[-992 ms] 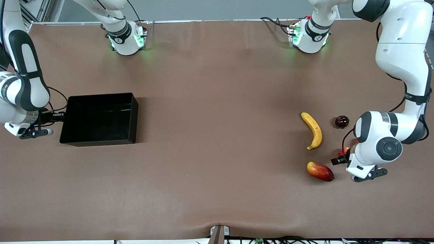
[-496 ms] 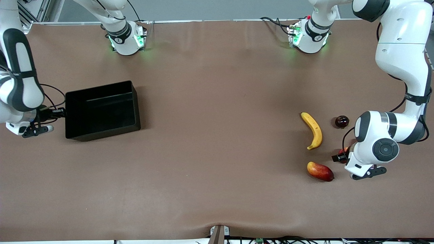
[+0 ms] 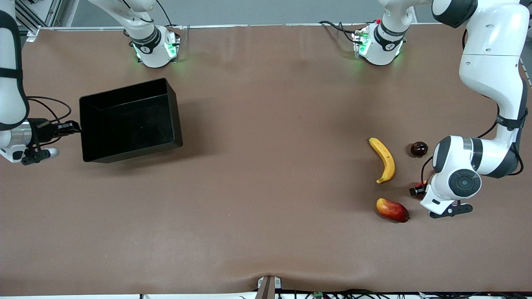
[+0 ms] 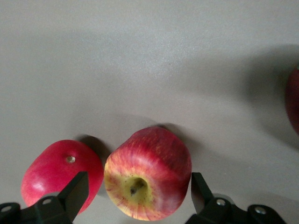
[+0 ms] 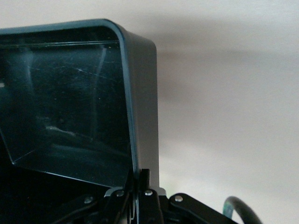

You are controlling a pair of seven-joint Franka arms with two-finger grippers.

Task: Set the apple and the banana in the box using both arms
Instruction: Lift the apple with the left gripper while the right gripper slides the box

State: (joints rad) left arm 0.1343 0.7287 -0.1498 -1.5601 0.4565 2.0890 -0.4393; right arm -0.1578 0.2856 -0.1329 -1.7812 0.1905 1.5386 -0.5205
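Apple [image 4: 148,173] sat between the left end effector [image 4: 135,196]'s spread fingers.
Firm, smooth, round: best pinched across its middle; right end effector [image 5: 138,196] gripped the box [image 3: 129,120] wall.

We log the right arm reaching from its base out to its own end of the surface, forearm near vertical, wrist turned sideways; its right pincer [image 3: 74,127] is pinched on the box [image 3: 129,120] wall. The left arm folds down at its end, wrist low; its left pincer [image 4: 135,196] straddles the apple [image 4: 148,172], fingers [image 4: 74,193] spread.
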